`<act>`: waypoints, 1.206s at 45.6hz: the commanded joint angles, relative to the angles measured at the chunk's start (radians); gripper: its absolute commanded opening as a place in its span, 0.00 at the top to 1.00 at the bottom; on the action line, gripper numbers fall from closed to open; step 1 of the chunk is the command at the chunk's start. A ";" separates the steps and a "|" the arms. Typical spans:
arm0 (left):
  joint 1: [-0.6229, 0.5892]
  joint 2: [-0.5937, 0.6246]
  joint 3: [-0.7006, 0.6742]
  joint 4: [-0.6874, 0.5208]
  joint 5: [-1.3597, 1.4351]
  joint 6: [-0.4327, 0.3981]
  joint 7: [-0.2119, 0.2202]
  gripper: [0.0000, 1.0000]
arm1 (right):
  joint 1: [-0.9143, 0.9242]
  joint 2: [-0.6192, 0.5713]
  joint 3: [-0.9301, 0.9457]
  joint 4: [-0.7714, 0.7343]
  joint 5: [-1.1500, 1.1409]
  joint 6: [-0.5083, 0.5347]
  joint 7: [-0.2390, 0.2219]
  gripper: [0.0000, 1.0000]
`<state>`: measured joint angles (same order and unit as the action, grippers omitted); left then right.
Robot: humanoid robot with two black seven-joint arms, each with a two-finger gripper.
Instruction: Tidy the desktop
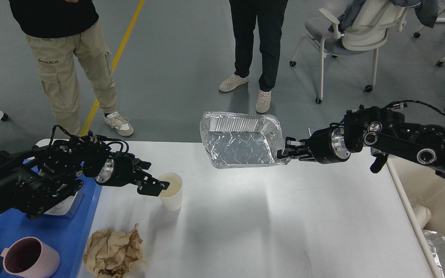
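The white desktop fills the lower view. A white paper cup stands upright on its left part. My left gripper is open, and its lower finger reaches the cup's left rim. My right gripper is shut on the right rim of a crumpled aluminium foil tray and holds it tilted above the far edge of the desktop. A crumpled brown paper wad lies at the front left.
A blue tray at the left holds a pink mug and a steel dish, mostly hidden by my left arm. A cream bin with foil inside stands at the right. Two people and a chair are beyond the table.
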<state>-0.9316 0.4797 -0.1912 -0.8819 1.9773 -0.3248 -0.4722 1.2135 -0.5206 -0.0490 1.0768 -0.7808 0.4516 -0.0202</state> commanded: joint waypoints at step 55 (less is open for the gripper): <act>0.059 0.003 0.111 0.070 0.005 0.168 -0.075 0.85 | -0.022 0.002 0.000 -0.003 0.000 -0.008 0.002 1.00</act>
<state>-0.8727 0.4826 -0.0800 -0.8310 1.9863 -0.1561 -0.5426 1.1927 -0.5187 -0.0490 1.0746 -0.7807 0.4448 -0.0184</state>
